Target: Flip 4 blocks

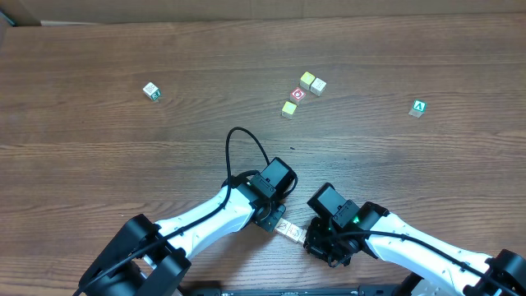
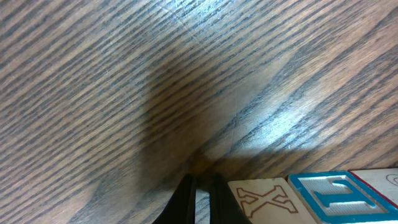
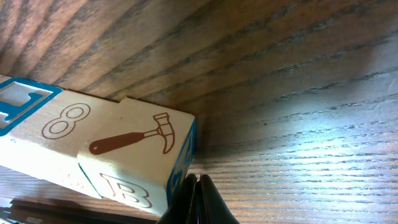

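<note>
A short row of pale wood blocks [image 1: 289, 230] lies near the table's front edge between my two grippers, mostly hidden under the arms. In the left wrist view the row starts with an X-faced block [image 2: 264, 198], then a blue-framed block [image 2: 333, 196]. My left gripper [image 2: 200, 200] is shut and empty, just left of the X block. In the right wrist view a hammer-faced block [image 3: 140, 146] ends the row, next to a block marked 8 [image 3: 56, 127]. My right gripper [image 3: 197, 198] is shut and empty, its tips against the hammer block's blue side.
A red-faced cube [image 1: 297, 94] with yellow and tan cubes [image 1: 312, 82] and a yellow cube [image 1: 289, 108] sits at the back centre. A green "A" cube [image 1: 418, 108] lies at the right, a green-edged cube [image 1: 151, 91] at the left. A black cable [image 1: 246, 148] loops above the left wrist.
</note>
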You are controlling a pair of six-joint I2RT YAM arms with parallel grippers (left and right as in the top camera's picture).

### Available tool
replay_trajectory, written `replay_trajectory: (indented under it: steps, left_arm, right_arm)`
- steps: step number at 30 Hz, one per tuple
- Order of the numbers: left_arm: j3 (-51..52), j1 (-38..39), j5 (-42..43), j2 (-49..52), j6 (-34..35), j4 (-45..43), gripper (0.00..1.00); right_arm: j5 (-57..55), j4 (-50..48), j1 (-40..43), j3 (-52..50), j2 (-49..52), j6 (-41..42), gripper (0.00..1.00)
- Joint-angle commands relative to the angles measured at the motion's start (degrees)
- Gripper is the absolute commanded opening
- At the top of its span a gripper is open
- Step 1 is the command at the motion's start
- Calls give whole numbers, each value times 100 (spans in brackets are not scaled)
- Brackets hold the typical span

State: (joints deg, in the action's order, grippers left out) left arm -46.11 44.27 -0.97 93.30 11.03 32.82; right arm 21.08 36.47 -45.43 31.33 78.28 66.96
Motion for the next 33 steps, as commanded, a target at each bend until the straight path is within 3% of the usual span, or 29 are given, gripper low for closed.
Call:
replay_trajectory:
  steps: [1,33]
  left_arm:
    - [199,33,-223,297,55,-33,4]
    - [199,33,-240,297,55,-306,4]
  right_arm:
    - [72,-42,-26,94,28,37,4]
    - [153,-173,-214,94,28,87,4]
